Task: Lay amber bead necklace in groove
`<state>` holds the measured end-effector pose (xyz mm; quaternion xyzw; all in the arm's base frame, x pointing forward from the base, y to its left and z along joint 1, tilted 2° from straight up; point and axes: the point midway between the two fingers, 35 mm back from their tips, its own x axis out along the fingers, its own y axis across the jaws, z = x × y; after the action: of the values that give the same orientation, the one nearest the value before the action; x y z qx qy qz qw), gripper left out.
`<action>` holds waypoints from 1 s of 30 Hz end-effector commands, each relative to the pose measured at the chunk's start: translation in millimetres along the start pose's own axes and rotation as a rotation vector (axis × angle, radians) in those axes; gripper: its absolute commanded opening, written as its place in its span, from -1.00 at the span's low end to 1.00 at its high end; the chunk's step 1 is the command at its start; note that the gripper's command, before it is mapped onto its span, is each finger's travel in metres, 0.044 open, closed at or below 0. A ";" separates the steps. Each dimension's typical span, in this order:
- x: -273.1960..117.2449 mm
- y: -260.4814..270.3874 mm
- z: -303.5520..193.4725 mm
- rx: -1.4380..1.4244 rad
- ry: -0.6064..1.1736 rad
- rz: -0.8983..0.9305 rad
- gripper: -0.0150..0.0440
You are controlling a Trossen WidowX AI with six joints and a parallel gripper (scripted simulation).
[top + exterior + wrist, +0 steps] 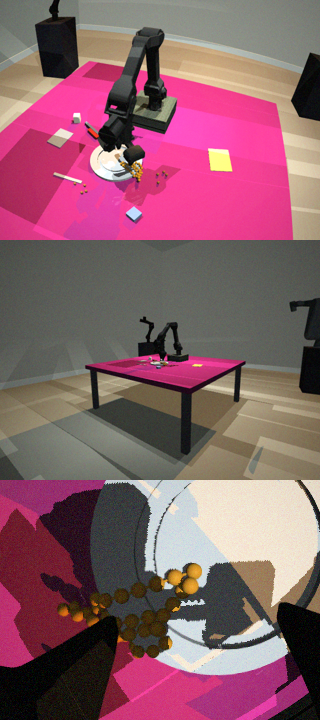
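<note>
The amber bead necklace (139,172) (121,596) lies bunched, with folded strands, over one side of the round bead board (96,166) (225,666). Some beads reach inward across the groove line, and others hang past the outer rim over the pink table. My gripper (200,618) is open and empty, low over the board. In the wrist view its left finger is beside the bunched beads and covers part of them; its right finger is over the far side of the rim. In the top view the arm hides part of the board.
Loose amber beads (157,182) (84,185) lie on both sides of the board. A pale stick (67,178), a blue block (133,213), a red-and-grey object (93,133), a white cube (76,118), a grey square (60,138) and a yellow square (220,160) lie around.
</note>
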<state>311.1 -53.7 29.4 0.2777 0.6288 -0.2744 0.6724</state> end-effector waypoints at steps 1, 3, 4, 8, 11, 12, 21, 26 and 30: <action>-2.7 13.4 1.7 0.214 -0.002 0.005 0.56; -4.0 22.2 2.2 0.380 -0.001 0.006 0.38; -4.6 26.7 2.4 0.463 -0.001 0.006 0.29; -6.9 43.6 2.3 0.775 0.001 0.008 -0.07; -7.2 46.4 2.2 0.827 0.001 0.008 -0.08; -7.2 46.4 2.2 0.827 0.001 0.008 -0.08; -7.2 46.4 2.2 0.827 0.001 0.008 -0.08; 6.9 46.5 2.2 0.827 0.001 0.008 -0.08; 0.0 47.6 3.4 0.818 0.000 0.015 -0.08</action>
<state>346.2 -22.9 28.9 0.5250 0.4681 -0.4989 0.5064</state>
